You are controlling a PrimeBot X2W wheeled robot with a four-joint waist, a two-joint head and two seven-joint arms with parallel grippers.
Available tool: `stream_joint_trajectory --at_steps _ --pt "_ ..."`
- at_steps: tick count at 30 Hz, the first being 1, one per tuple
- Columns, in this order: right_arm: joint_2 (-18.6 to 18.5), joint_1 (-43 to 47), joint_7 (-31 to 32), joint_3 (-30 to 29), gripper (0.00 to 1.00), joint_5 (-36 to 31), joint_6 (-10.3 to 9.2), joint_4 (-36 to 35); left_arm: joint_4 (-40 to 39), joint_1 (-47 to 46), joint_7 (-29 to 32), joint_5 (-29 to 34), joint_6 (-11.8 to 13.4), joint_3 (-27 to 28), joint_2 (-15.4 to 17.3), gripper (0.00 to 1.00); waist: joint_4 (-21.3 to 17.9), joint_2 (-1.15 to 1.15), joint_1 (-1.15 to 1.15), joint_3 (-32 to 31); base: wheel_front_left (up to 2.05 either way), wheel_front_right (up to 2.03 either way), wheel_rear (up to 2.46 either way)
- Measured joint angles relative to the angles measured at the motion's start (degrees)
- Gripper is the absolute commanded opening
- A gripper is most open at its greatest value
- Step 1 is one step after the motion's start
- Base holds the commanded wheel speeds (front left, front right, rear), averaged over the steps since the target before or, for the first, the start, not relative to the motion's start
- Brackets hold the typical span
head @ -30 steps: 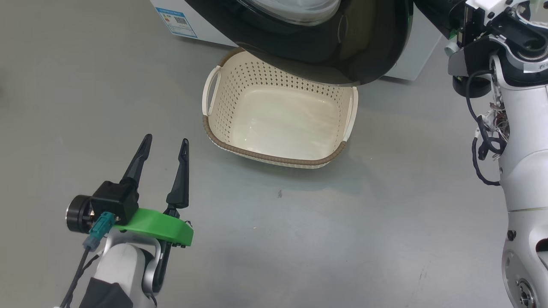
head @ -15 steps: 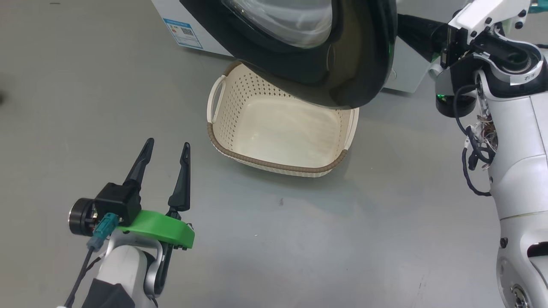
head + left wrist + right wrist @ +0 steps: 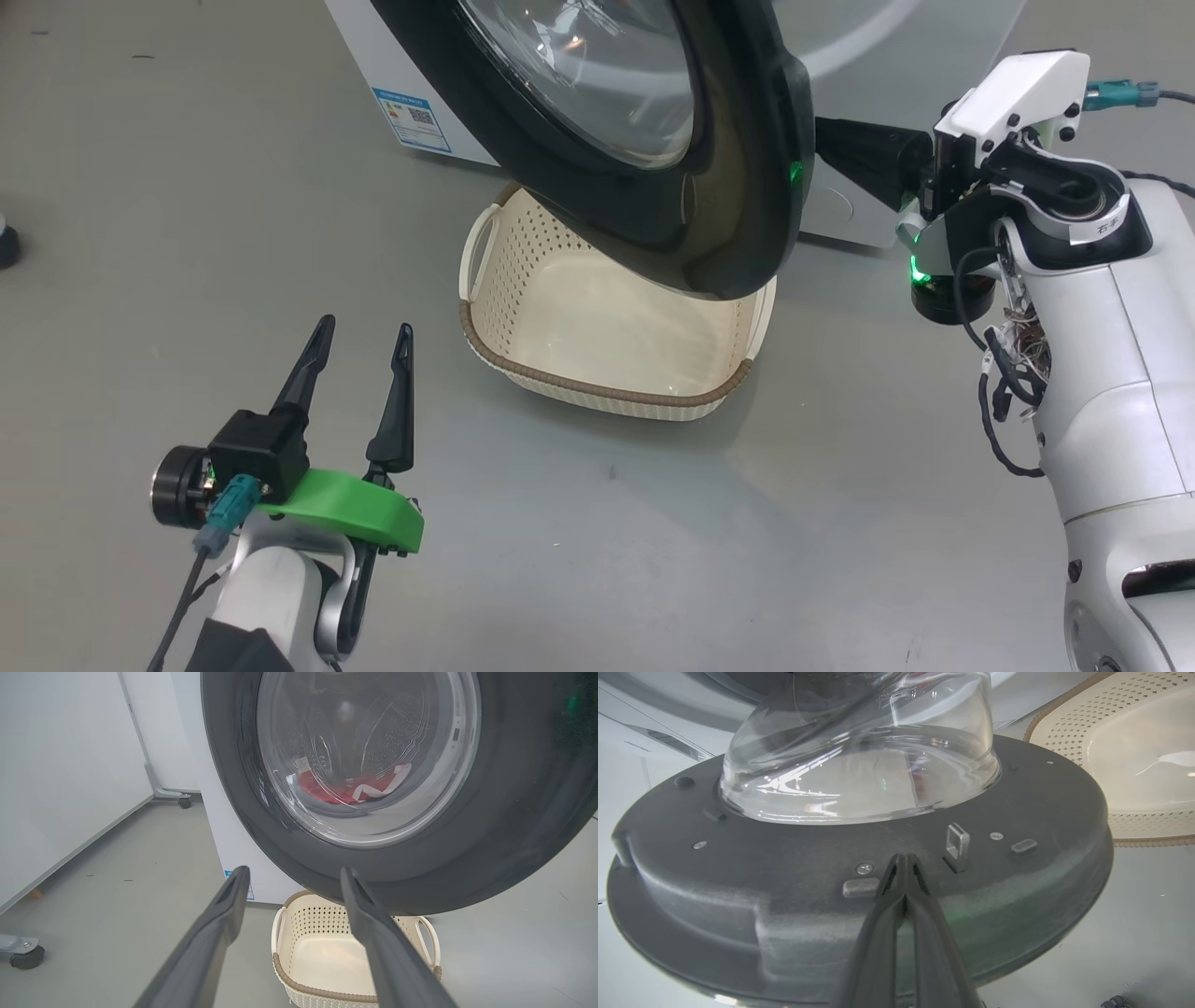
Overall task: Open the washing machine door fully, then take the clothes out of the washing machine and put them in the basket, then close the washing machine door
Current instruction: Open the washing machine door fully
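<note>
Right gripper (image 3: 904, 861) against the back of the swung-out door (image 3: 607, 112).
Pressed together, long dark fingers (image 3: 875, 933) tapering to one point on the matte, grainy grey inner face, just beside a small steel latch loop (image 3: 957, 842) and near the base of the bulging clear glass bowl (image 3: 859, 765). Round door with wide glossy black rim standing out from the white machine (image 3: 378, 56), lower edge hanging over the basket (image 3: 597, 385): cream perforated plastic, rounded rectangle, brown woven-look rim, on the smooth grey floor (image 3: 653, 523). Red clothes (image 3: 345, 791) with white trim lying low in the perforated steel drum (image 3: 397, 732), seen through the glass. Left gripper (image 3: 364, 327) spread wide above the floor, left of the basket.
</note>
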Motion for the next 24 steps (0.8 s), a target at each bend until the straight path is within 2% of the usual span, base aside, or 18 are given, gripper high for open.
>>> stream_joint_trajectory --at_steps 17,24 --pt "0.8 2.2 2.3 4.2 0.00 3.3 -0.01 0.1 -0.2 1.6 0.0 0.0 0.4 0.0 0.0 1.00 0.3 0.00 0.00 -1.7 0.00 0.00 0.00" --pt "0.8 4.0 4.1 8.3 0.00 9.3 -0.01 -1.2 -0.2 1.8 0.0 0.2 0.5 -0.4 0.0 1.00 0.7 0.00 0.00 -2.0 0.00 0.00 0.00"
